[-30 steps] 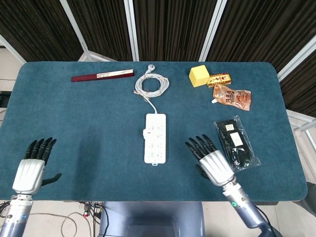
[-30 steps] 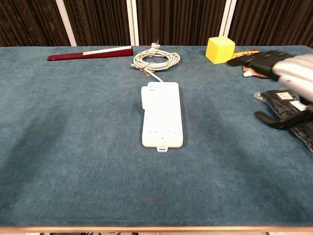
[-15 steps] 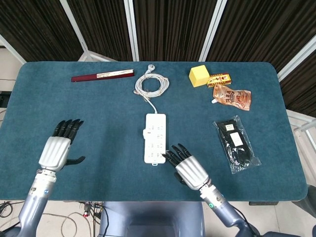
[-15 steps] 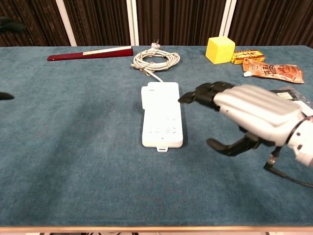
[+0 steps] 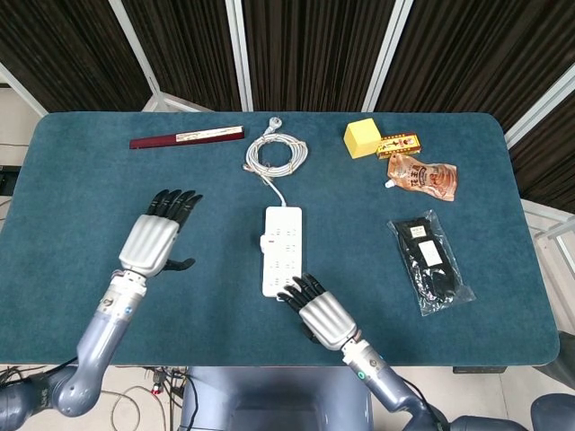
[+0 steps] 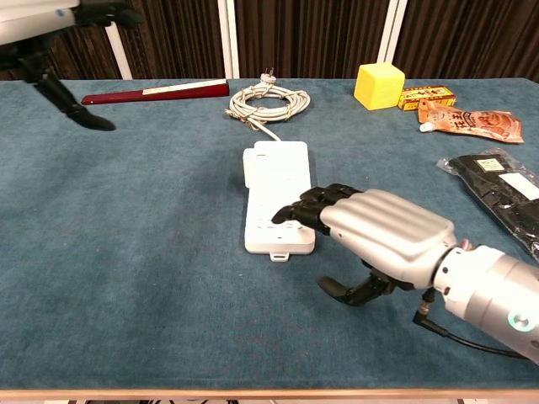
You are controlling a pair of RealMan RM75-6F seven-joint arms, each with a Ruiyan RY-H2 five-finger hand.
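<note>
The power strip (image 5: 282,250) lies flat at the middle of the table (image 5: 108,206), its near end toward the front edge and its cord running back to a coil (image 5: 276,153) near the far edge. The right hand (image 5: 321,312) is at that near end, fingers spread and empty, fingertips (image 6: 290,215) over or just touching the strip's near right corner; whether they press on it cannot be told. Nothing is gripped, so the work looks barely begun: the strip is unmoved, the plug lies loose by the coil, and any grasp is yet to come. Further back on the left, the left hand (image 5: 154,241) hovers open over bare cloth, holding nothing, well apart from the strip. On the right side lies a black packet (image 5: 430,261), beyond it an orange pouch (image 5: 423,175), a small box (image 5: 399,145) and a yellow cube (image 5: 361,137) near the far right corner. A dark red stick (image 5: 186,138) lies along the far edge on the left.
</note>
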